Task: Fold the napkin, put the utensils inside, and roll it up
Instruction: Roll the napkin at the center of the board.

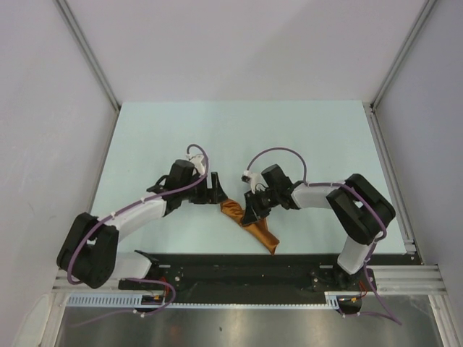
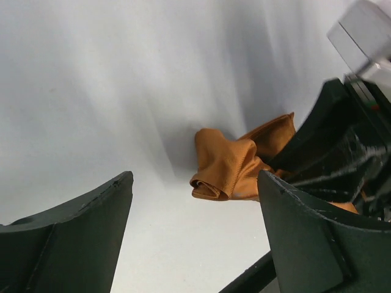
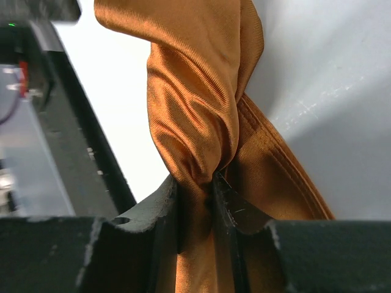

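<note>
— What's the right gripper (image 3: 195, 189) up to?

— It's pinching the napkin (image 3: 195, 91). The two fingers are drawn close, with a bunched fold of orange cloth squeezed between them. Seen from its wrist, the fabric gathers into a tight neck right at the tips and fans out beyond them.

— And the left gripper (image 2: 194, 183)?

— Spread wide, nothing between its fingers. The cloth lies just past its tips, and as far as I can see it isn't touching them.

— So where's the napkin on the whole?

— On the pale worktop (image 1: 304, 137), between the two grippers and toward the near edge. From above it's a crumpled strip. One end is up by the left gripper and the middle is under the right one. A tail runs down toward the black rail (image 1: 239, 260) in front of the arms. Whether the tip touches that rail I can't tell.

— Flat? Folded?

— Neither, really. Seen from the left wrist, the nearest end is curled over on itself in a loose roll, with a stitched hem showing. The rest is rumpled and disappears behind the right gripper's dark body.

— Is it lifted?

— The pinched part looks raised off the worktop, and the curled end rests on it.
</note>
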Robot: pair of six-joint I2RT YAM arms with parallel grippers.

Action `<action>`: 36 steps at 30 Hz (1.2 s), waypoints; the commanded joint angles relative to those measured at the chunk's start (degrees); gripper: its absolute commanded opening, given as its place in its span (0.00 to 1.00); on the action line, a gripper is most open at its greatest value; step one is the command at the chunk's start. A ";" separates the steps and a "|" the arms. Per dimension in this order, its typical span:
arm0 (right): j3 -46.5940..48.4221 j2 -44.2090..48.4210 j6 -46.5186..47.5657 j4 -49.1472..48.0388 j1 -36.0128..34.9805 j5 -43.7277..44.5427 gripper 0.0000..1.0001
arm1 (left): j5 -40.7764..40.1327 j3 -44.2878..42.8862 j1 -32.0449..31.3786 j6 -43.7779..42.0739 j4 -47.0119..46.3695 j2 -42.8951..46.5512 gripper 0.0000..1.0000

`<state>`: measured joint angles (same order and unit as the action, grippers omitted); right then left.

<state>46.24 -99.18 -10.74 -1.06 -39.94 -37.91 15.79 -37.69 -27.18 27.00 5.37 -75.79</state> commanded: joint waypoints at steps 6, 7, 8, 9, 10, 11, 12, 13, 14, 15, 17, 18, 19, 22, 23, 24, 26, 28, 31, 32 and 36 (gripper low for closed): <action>-0.80 -7.08 -3.85 -5.18 4.61 -14.73 0.18 | 9.33 4.73 -0.15 2.26 -12.56 -0.94 0.77; -0.80 -7.43 -3.67 -5.18 5.05 -14.91 0.18 | 9.69 5.17 -0.24 2.70 -13.36 -1.11 0.75; -0.62 -7.78 -3.50 -5.18 5.14 -15.00 0.18 | 10.22 5.26 -0.33 3.22 -14.23 -1.29 0.74; -0.54 -8.14 -3.32 -4.92 5.23 -15.09 0.18 | 10.75 5.43 -0.33 3.40 -15.81 -2.16 0.70; -0.36 -8.40 -3.32 -4.92 5.40 -15.26 0.18 | 11.01 5.70 -0.42 3.67 -16.43 -2.52 0.68; -0.45 -8.66 -3.06 -4.83 5.49 -15.26 0.18 | 11.28 5.79 -0.59 4.19 -17.05 -3.04 0.65; -0.36 -8.84 -3.06 -4.65 5.49 -15.26 0.18 | 11.54 5.70 -0.59 4.46 -18.10 -4.27 0.59; -0.27 -8.84 -2.97 -4.48 5.40 -15.26 0.18 | 11.98 5.87 -0.68 4.63 -18.63 -4.89 0.57; -0.27 -8.75 -2.79 -4.22 5.58 -15.18 0.18 | 12.24 5.96 -0.68 5.07 -19.07 -5.50 0.53; -0.36 -8.49 -2.62 -3.78 5.49 -15.00 0.18 | 12.42 6.05 -0.68 5.34 -19.95 -6.29 0.48; -0.18 -7.97 -2.35 -3.16 5.67 -14.65 0.21 | 13.12 6.58 -0.68 5.86 -20.83 -7.00 0.44; -0.10 -7.27 -2.09 -2.46 5.67 -14.13 0.23 | 13.30 6.75 -0.77 5.95 -21.53 -7.53 0.40; 0.17 -6.91 -2.09 -2.11 5.84 -13.86 0.24 | 13.39 6.93 -0.77 6.13 -21.80 -7.79 0.37; 0.87 -5.94 -1.56 0.17 6.19 -12.72 0.30 | 13.74 7.02 -0.77 6.22 -22.50 -9.28 0.21; 1.22 -5.59 -1.39 0.79 6.28 -12.45 0.35 | 13.91 7.11 -0.77 6.31 -22.77 -9.72 0.11; 1.57 -4.89 -1.30 0.88 6.28 -11.93 0.38 | 13.83 7.11 -0.77 6.31 -22.77 -10.08 0.05; 2.53 -3.84 -0.77 4.73 6.37 -10.87 0.52 | 13.13 7.02 -0.77 6.66 -22.51 -10.87 0.00; 3.59 -1.21 -0.07 7.11 6.89 -9.12 0.60 | 12.77 7.11 -0.77 7.18 -22.59 -11.13 0.00; 4.82 3.79 -1.64 8.79 7.69 -7.01 0.67 | 12.86 7.28 -0.77 8.50 -23.12 -11.75 0.00; 5.17 5.21 -1.65 10.53 7.25 -5.78 0.69 | 12.86 7.37 -0.77 8.76 -23.29 -12.19 0.00; 8.86 10.31 2.21 18.28 -0.55 15.06 0.72 | 12.60 7.54 -0.77 9.82 -23.21 -12.89 0.00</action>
<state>50.28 -95.13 -12.12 9.32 -34.13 -41.45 27.75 -30.81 -27.57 35.05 -16.27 -87.57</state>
